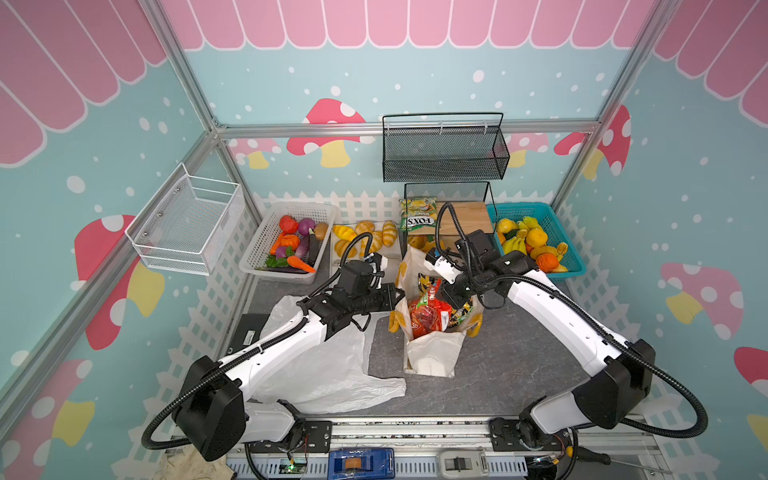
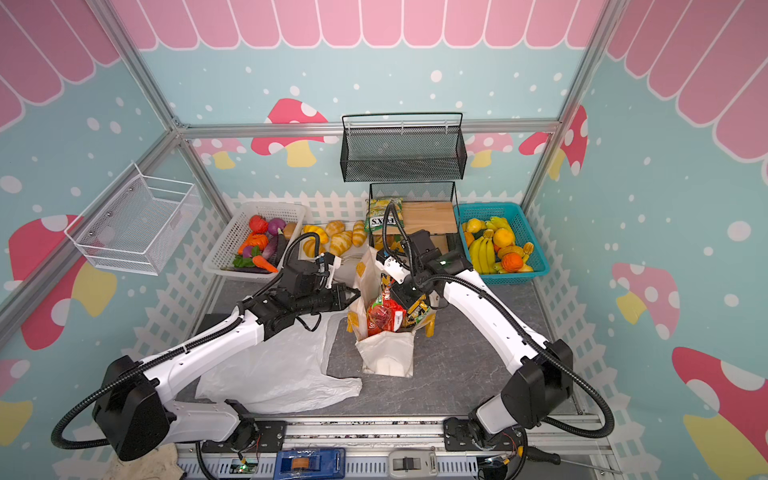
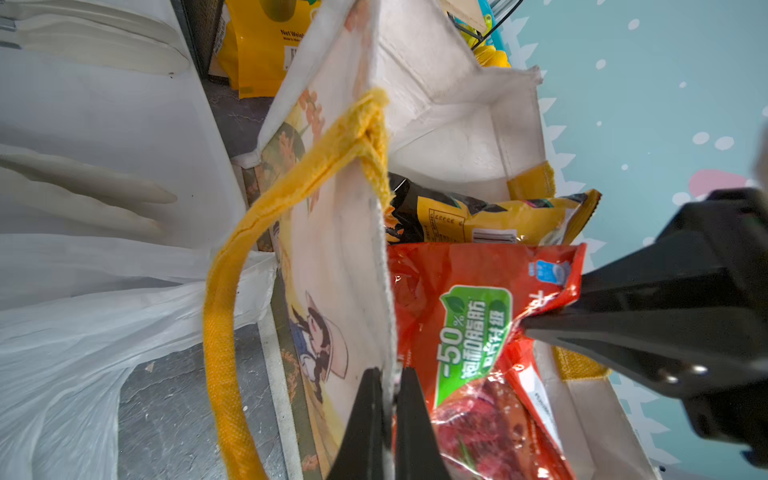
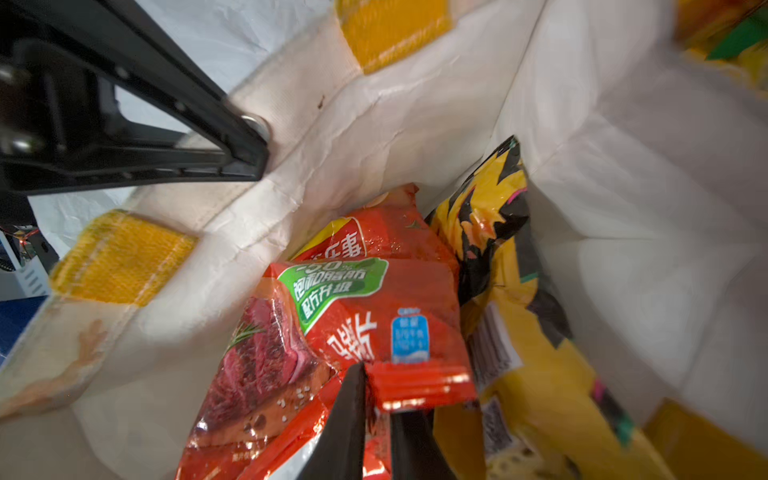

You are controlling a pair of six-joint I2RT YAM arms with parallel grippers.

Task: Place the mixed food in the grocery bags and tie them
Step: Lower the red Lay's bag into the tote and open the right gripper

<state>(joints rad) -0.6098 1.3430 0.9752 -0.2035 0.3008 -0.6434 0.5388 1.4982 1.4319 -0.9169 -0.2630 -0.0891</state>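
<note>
Two bagged in tote: red packet, black-and-yellow packet. Left hand clamps its wall; right hand state unclear. Toy vegetables, tying pending.

White bag partly under left arm, tote floor hidden

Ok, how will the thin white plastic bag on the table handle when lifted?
Probably very floppy: the white plastic bag lies collapsed and wrinkled on the grey table. Likely light, so a push may just bunch it. Its mouth probably won't stay open unaided, unlike the standing tote.
</note>
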